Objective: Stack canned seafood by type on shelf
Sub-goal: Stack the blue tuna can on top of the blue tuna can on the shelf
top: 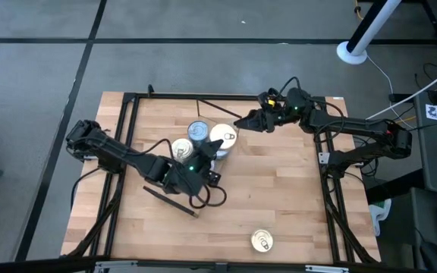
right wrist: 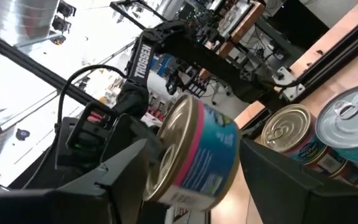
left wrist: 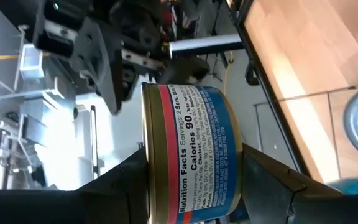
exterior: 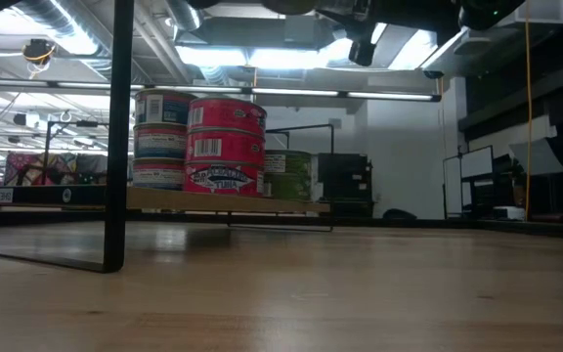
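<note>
Tins (top: 203, 136) cluster mid-shelf (top: 279, 197); the left end effector (left wrist: 194, 186) clamps one, the right end effector (right wrist: 194, 168) none; colliding there could topple stacks.

Round seafood tins (top: 203, 139) cluster stacked on the plywood shelf (top: 279, 189); one gold-lidded tin (top: 262, 241) lies apart.

1. Stacked tins (top: 199, 140) crowd the shelf (top: 279, 189) centre; left gripper (top: 203, 161) and right gripper (top: 237, 121) hem them in.
2. Shelf's near half is open, save a lone gold tin (top: 262, 241).
3. Frame bars (top: 130, 136) edge both sides.
</note>
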Motion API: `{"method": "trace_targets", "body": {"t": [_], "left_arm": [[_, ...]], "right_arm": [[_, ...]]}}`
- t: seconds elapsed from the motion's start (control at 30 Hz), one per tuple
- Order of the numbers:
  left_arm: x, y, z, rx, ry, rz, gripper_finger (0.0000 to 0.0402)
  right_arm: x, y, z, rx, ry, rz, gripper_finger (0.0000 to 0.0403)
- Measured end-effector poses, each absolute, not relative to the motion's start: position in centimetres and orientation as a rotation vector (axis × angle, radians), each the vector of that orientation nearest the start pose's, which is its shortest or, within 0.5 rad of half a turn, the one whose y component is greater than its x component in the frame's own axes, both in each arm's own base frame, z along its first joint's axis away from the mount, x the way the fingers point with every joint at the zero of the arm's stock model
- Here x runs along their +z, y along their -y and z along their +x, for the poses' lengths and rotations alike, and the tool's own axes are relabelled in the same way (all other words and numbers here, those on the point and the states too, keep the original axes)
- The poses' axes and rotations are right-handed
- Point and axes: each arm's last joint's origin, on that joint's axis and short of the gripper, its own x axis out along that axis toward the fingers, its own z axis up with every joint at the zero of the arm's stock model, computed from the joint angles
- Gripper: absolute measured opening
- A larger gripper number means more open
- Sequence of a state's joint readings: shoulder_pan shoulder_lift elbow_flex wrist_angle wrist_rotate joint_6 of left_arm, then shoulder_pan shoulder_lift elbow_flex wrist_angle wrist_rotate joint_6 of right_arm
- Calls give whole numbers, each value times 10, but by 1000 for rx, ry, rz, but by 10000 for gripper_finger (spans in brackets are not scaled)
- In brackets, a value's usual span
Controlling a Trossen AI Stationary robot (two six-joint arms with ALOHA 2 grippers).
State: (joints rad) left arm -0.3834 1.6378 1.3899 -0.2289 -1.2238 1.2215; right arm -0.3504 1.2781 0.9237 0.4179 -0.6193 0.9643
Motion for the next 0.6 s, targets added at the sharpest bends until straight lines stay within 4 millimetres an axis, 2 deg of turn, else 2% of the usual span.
{"method": "trace_targets", "body": {"t": [0.33, 0.6], "left_arm": [[311, 124, 318, 610, -884, 1418, 193], [297, 122, 296, 643, -895, 1294, 193]], "right_arm": [[332, 81, 274, 297, -99, 926, 250], [332, 80, 274, 320, -112, 924, 250]]}}
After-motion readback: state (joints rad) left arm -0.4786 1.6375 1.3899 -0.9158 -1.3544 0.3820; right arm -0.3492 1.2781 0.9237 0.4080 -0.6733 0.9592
